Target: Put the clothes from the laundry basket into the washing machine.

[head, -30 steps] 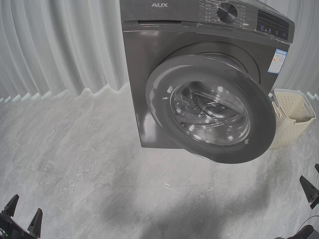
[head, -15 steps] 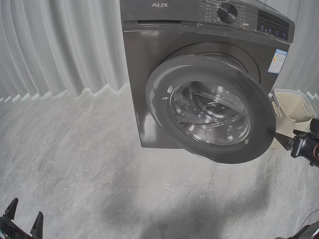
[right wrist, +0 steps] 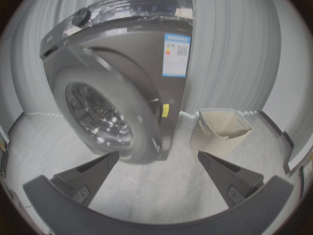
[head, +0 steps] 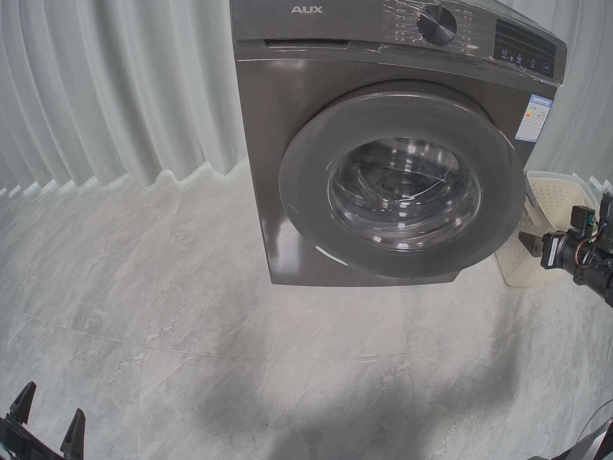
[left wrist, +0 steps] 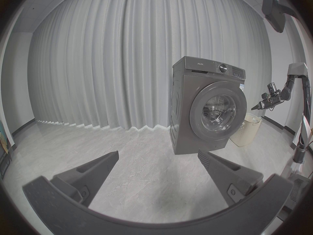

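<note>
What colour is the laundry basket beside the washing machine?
The laundry basket is cream, dotted with small holes; it shows best in the right wrist view.

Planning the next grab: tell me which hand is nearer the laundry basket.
Right. The right hand is raised close by the laundry basket, at the washing machine door's edge; the left hand sits low, far off toward the machine's other side.

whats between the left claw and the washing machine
Nothing but bare grey floor: the left wrist view shows an open stretch from the left claw to the washing machine, and the head view agrees.
</note>
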{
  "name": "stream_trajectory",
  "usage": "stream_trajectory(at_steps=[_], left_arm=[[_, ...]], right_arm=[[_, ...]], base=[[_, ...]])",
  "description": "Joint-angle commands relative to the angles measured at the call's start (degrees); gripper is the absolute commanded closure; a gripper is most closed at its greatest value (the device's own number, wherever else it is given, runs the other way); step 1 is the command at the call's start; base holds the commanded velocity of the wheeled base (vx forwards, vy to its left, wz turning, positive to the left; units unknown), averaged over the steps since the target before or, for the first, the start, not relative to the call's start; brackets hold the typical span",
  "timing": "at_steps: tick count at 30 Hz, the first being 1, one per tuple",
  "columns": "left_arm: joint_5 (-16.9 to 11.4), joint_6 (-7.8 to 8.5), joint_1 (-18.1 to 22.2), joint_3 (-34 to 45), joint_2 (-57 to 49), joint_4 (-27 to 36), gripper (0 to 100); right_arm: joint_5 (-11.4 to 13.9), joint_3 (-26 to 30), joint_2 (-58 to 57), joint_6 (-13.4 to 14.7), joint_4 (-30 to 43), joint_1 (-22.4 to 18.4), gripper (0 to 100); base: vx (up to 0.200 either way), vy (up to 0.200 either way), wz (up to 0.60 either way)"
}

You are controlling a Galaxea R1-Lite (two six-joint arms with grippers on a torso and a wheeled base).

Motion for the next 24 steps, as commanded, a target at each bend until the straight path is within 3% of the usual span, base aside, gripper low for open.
stream_trajectory(at_steps=[1, 2, 4, 9, 14, 21, 24], left_arm=[[-0.06, -0.12, 0.04, 0.81, -0.73, 0.02, 0], [0.03, -0.12, 0.04, 0.81, -0.73, 0.02, 0], [0.03, -0.2, 0.04, 0.81, -0.73, 0.02, 0], [-0.06, -0.12, 0.04, 0.81, -0.73, 0.02, 0], [-0.06, 0.06, 0.04, 0.81, -0.73, 0.02, 0], [-0.06, 0.41, 0.13, 0.81, -0.73, -0.07, 0], [-0.06, 0.23, 0.13, 0.81, -0.73, -0.07, 0]], right_arm=[[4.53, 6.43, -4.21, -0.13, -0.02, 3.8, 0], [6.56, 8.71, -5.0, 0.14, -0.28, 6.26, 0], [8.14, 10.21, -5.53, 0.31, -0.72, 8.54, 0], [8.67, 10.03, -5.17, 2.51, -0.9, 12.5, 0], [8.93, 8.89, -4.21, 8.75, -4.15, 21.38, 0], [8.75, 8.8, 0.1, 8.75, -15.23, 23.4, 0], [8.14, 8.36, 2.56, 8.84, -19.18, 24.54, 0]], base=[[0.0, -0.2, 0.0], [0.0, -0.2, 0.0], [0.0, -0.2, 0.0], [0.0, -0.2, 0.0], [0.0, -0.2, 0.0], [0.0, -0.029, 0.0], [0.2, 0.0, 0.0]])
